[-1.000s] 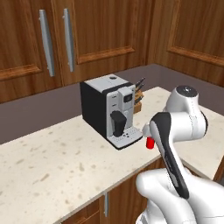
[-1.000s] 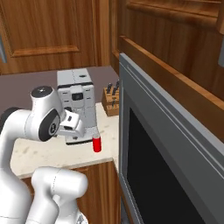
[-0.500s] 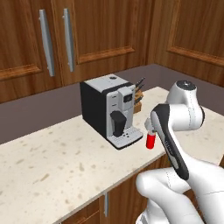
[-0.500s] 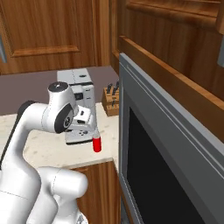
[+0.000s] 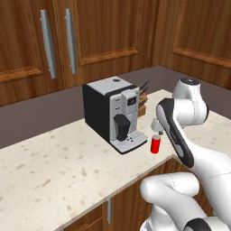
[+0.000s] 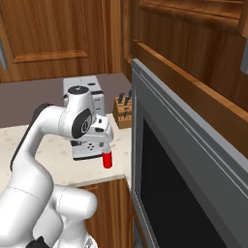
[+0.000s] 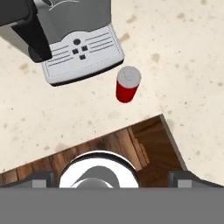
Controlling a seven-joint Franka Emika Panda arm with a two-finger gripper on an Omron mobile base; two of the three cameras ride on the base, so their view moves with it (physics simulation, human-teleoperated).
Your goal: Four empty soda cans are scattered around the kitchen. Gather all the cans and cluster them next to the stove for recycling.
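One red soda can [image 5: 155,144] stands upright on the speckled counter [image 5: 54,167], just in front of the coffee machine's right corner and near the counter's front edge. The right base view has the soda can [image 6: 107,159] directly below my hand. My gripper [image 6: 107,145] points down above it, not touching it. Seen from the left base, the gripper [image 5: 157,129] is mostly hidden behind my forearm. Looking down from the hand, the soda can [image 7: 127,84] sits a little above centre, and the gripper [image 7: 112,178] is open with nothing between its fingers. The stove is out of view.
A black and silver coffee machine [image 5: 115,113] stands just left of the can, with its drip tray [image 7: 83,57] close by. A knife block [image 6: 123,110] sits behind. A tall grey oven front [image 6: 184,169] bounds the counter's right end. Wooden cabinets [image 5: 90,36] hang behind.
My arm has shifted a little, and the hand still sits above the can, pointing down. The can has stayed put and the gripper has stayed open.
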